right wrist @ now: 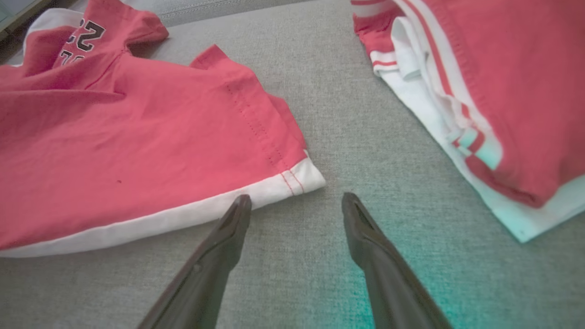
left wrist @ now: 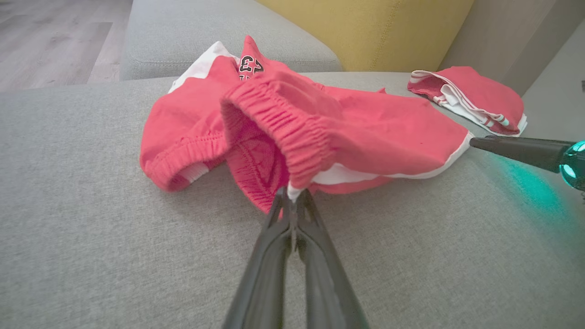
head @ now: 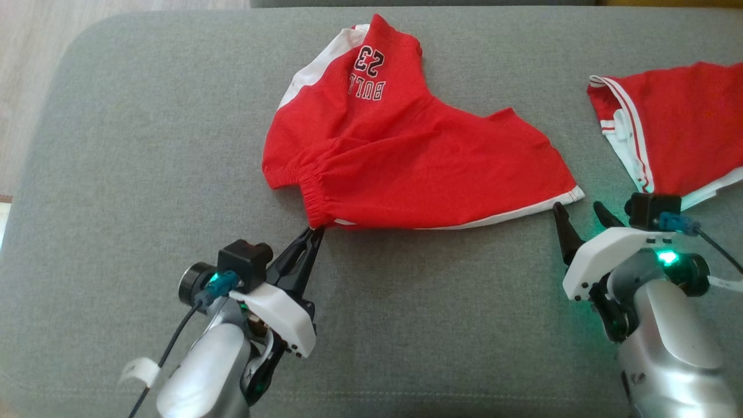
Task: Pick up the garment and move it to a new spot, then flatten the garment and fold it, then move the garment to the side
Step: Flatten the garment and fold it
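Observation:
The garment (head: 406, 157) is a pair of red shorts with white trim and a black "23" print, lying rumpled on the grey cushion (head: 145, 145). My left gripper (head: 315, 231) is shut on the elastic waistband corner at the garment's near left edge; the left wrist view shows the pinched garment (left wrist: 329, 132) at my left gripper's (left wrist: 292, 194) closed tips. My right gripper (head: 579, 210) stands open on the cushion just beside the white hem corner at the near right, nothing between its fingers. The right wrist view has that garment corner (right wrist: 301, 176) just ahead of my right gripper (right wrist: 297, 203).
A second red and white garment (head: 679, 128) lies folded at the right edge of the cushion, close behind my right wrist; it is also the red pile (right wrist: 493, 91) in the right wrist view. A yellow backrest (left wrist: 379, 32) rises behind. Wooden floor (head: 29, 75) lies left.

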You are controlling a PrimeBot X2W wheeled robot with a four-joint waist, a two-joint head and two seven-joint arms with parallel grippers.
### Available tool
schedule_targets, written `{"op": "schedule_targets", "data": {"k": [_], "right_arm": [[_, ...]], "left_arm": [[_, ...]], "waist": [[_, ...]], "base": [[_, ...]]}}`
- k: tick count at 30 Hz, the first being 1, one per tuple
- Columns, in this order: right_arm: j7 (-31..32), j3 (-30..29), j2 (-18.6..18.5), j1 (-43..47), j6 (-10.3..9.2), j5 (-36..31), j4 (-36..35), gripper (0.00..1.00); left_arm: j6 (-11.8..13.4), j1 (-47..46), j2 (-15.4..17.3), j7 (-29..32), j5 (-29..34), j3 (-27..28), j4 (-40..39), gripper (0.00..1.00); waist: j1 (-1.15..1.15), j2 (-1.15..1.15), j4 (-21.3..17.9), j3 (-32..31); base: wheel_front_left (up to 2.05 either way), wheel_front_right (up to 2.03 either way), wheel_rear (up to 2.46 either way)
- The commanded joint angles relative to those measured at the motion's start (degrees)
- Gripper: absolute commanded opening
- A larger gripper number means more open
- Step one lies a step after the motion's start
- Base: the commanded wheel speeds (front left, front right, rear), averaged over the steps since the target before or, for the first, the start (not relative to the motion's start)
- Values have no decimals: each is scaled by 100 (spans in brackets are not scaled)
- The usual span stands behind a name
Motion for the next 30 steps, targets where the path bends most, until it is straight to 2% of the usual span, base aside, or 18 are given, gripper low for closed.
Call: {"op": "schedule_targets", "data": {"k": [1,10,23,24,25,26,30], "right_arm": [[-33,80,37,-302,0,-56,-128,100],[-105,-114,126,-531,0,-66,226,100],[-122,-212,57,-912,0,-180,650,100],[-87,-205,56,-942,0,-164,694,97],[-55,-179,52,-970,0,-150,731,44],[-37,-144,45,-994,0,-137,760,0],[-36,78,-8,-1067,0,-70,826,0]], "left_arm": [[-5,-115,119,-71,-24,178,-203,0],[9,-134,150,-64,-41,118,-279,0],[16,-297,158,-13,-51,19,-359,0],[16,-314,157,-13,-53,10,-362,0],[15,-332,156,-12,-56,2,-363,0],[15,-350,157,-12,-59,-3,-363,0],[23,-416,184,-13,-61,-22,-330,0]], "waist": [[0,0,6,17],[0,0,43,85],[0,0,114,255],[0,0,118,267],[0,0,121,279],[0,0,121,290],[0,0,95,280]], "base": [[0,0,0],[0,0,0],[0,0,0],[0,0,0],[0,0,0],[0,0,0],[0,0,0]]}}
